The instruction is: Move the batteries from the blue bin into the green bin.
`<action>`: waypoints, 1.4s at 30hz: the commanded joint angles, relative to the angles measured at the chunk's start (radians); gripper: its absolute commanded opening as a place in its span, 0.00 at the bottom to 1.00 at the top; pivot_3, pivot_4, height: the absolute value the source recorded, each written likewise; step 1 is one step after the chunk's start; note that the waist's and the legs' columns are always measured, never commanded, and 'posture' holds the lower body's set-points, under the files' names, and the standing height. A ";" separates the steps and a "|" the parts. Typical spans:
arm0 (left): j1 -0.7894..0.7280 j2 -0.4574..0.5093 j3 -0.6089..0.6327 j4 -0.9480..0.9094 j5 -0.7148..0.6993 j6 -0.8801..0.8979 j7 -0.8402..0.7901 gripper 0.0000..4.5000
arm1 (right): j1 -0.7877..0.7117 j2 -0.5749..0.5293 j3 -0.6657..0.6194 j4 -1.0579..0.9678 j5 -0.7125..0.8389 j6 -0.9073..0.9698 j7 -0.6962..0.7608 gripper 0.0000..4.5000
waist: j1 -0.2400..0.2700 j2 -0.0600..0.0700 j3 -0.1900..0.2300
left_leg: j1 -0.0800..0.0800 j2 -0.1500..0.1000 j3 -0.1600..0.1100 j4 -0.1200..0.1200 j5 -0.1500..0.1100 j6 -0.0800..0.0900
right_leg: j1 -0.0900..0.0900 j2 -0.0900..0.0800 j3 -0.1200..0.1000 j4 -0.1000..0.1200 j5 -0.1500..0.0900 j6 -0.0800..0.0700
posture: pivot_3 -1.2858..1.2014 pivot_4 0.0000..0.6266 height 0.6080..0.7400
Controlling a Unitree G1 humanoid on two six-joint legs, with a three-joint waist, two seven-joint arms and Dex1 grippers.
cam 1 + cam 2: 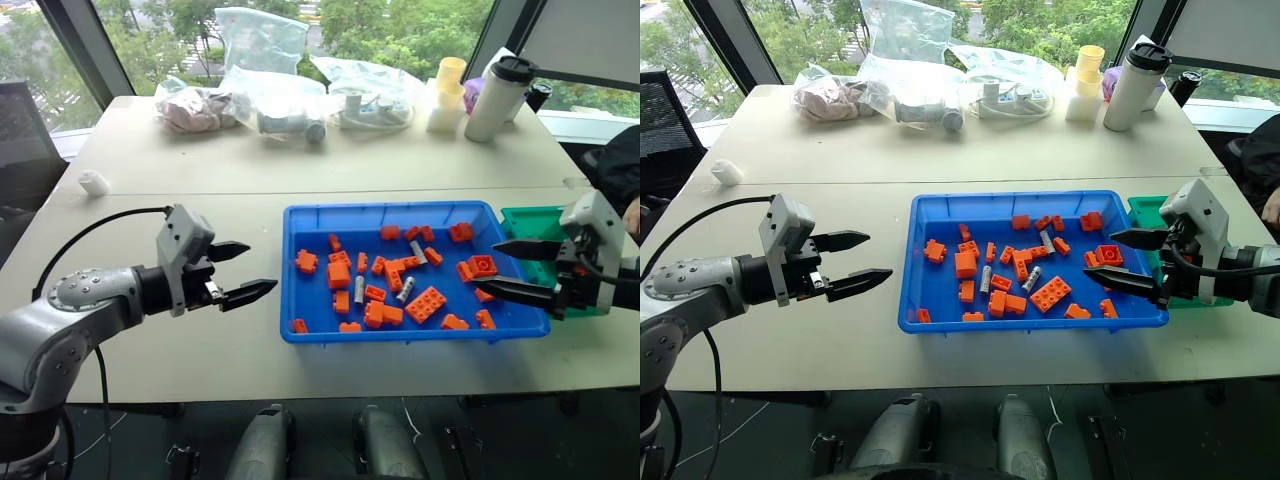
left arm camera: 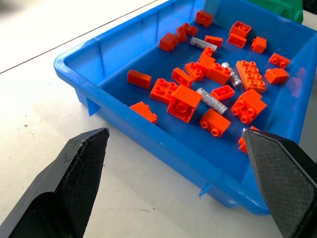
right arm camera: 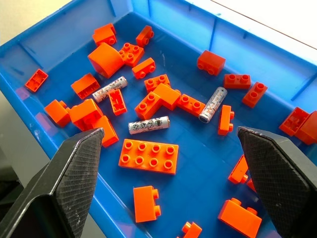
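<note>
Flanking the blue bin, left pincer and right pincer point inward, both spread apart.

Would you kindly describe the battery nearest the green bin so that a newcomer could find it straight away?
Start at the wide blue bin in the middle of the table, then look toward its right side, nearest the green bin. There a battery lies among the orange bricks. It is a slim silver-grey cylinder, smooth and round, where its neighbours are studded orange blocks.
</note>
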 commanded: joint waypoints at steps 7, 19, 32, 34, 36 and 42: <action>-0.027 0.027 0.019 0.014 -0.009 -0.024 -0.037 1.00 | -0.007 0.022 -0.017 -0.009 -0.009 -0.016 -0.008 0.98 | 0.000 0.000 0.000 | 0.000 0.000 0.000 0.000 0.000 0.000 | 0.000 0.000 0.000 0.000 0.000 0.000 | 0.52 0.24 1.00; -0.040 0.130 0.025 0.051 0.042 -0.058 -0.132 1.00 | -0.050 0.000 0.003 0.030 -0.026 -0.027 -0.002 0.98 | -0.003 0.000 0.000 | 0.000 0.000 0.000 0.000 0.000 0.000 | 0.000 0.000 0.000 0.000 0.000 0.000 | 0.52 0.24 1.00; -0.134 0.214 -0.071 0.101 0.067 -0.083 -0.278 1.00 | -0.233 0.016 0.190 0.045 -0.066 -0.055 0.030 0.98 | -0.009 0.000 0.000 | 0.000 0.000 0.000 0.000 0.000 0.000 | 0.000 0.000 0.000 0.000 0.000 0.000 | 0.52 0.24 1.00; -0.156 0.237 -0.097 0.108 0.075 -0.088 -0.325 1.00 | -0.336 0.040 0.297 0.045 -0.080 -0.072 0.067 0.98 | -0.021 0.001 0.001 | 0.001 0.000 0.001 0.000 0.000 0.000 | 0.000 0.000 0.000 0.001 0.000 0.000 | 0.52 0.24 1.00; -0.160 0.272 -0.137 0.107 0.112 -0.115 -0.380 1.00 | -0.428 0.071 0.409 0.067 -0.125 -0.109 0.112 0.98 | -0.027 0.000 0.001 | 0.001 0.001 0.000 0.000 0.000 0.000 | -0.001 0.001 0.000 0.001 0.000 0.000 | 0.52 0.24 1.00; -0.203 0.290 -0.164 0.103 0.148 -0.142 -0.413 1.00 | -0.633 0.215 0.713 0.192 -0.287 -0.197 0.246 0.98 | -0.028 0.000 0.002 | 0.000 0.001 0.001 0.000 0.000 0.000 | -0.002 0.001 -0.001 0.001 0.000 0.000 | 0.52 0.24 1.00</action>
